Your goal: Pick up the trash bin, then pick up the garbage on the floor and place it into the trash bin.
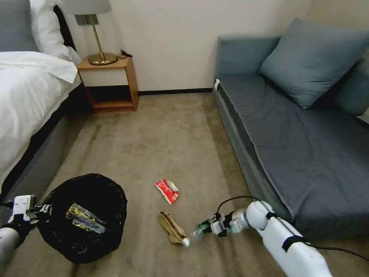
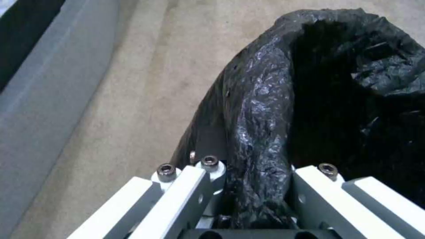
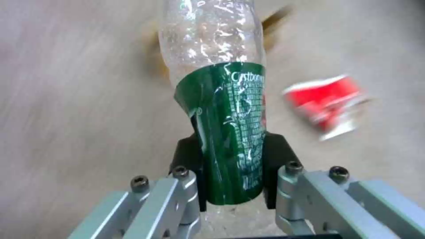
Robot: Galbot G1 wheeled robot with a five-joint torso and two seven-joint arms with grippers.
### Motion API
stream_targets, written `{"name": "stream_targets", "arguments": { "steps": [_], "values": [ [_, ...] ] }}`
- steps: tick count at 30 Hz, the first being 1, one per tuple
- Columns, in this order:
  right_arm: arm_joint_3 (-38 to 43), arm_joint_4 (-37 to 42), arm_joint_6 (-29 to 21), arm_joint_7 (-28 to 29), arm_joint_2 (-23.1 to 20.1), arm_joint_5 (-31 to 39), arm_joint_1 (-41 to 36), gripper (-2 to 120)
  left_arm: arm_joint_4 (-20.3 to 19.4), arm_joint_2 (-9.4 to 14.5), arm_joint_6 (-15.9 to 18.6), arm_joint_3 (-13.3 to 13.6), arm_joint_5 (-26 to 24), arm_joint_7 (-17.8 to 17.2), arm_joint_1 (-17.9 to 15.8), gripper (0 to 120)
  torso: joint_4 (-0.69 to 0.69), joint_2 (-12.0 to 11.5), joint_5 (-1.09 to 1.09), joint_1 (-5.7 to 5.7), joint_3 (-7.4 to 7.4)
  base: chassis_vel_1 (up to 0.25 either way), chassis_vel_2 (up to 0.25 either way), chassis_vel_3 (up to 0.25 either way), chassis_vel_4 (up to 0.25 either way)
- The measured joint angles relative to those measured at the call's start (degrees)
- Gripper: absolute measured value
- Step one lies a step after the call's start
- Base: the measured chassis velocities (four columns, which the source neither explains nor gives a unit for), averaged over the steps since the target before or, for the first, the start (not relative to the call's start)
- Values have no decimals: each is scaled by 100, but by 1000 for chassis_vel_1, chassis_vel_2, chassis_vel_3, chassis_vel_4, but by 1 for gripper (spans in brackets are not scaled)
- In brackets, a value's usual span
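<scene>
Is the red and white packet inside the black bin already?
No, the red-and-white packet lies on the carpet, apart from the trash bin, which holds a shiny gold wrapper.

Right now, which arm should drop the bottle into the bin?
The right arm, probably. Its gripper has its jaws shut on the bottle, low by the tan rag. The left gripper is busy, clamped on the trash bin rim.
</scene>
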Motion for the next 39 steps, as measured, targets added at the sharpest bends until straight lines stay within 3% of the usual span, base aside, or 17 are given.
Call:
{"name": "stream_targets", "arguments": {
  "steps": [3,7,9,10,14,20,21,27,32,39],
  "values": [
    [-125,776,-612,356,-234,1631,-137,22,-1,-38,-4,53,1,0,-9,6,0,0,-1,0,0,0,0,0,0],
    [-444,1562,-1308,915,-242,2657,-196,22,-59,-83,-4,88,11,0,-7,6,1,0,-1,0,0,0,0,0,0],
    [-848,1947,-1554,1583,-170,2904,-172,22,-104,-103,-7,104,25,0,26,6,1,0,-1,0,0,0,0,0,0],
    [-848,1947,-1554,1583,-170,2904,-172,22,-104,-103,-7,104,25,0,26,6,1,0,-1,0,0,0,0,0,0],
    [-1822,2451,-2024,2993,140,3283,87,22,-200,-177,-16,115,67,-1,92,6,2,0,-1,0,0,0,0,0,0],
    [-2644,2450,-2432,3868,596,3718,557,22,-258,-223,-18,134,80,-6,122,6,1,0,-2,0,0,0,0,0,0],
    [-2938,2344,-2570,4115,826,3834,789,22,-275,-224,-18,155,87,-12,122,6,2,0,-1,0,0,0,0,0,0],
    [-3725,1867,-2756,4197,1452,3925,1475,22,-349,-218,-4,215,128,-25,93,6,2,0,-1,0,0,0,0,0,0],
    [-3986,1725,-2847,4110,1660,3900,1548,23,-340,-221,-1,187,130,-23,107,6,2,0,-1,0,0,0,0,0,0],
    [-4030,1617,-2855,3984,1684,3796,1539,45,-295,-103,28,192,105,-30,14,6,-1,0,-1,0,0,0,0,0,0]
  ]
}}
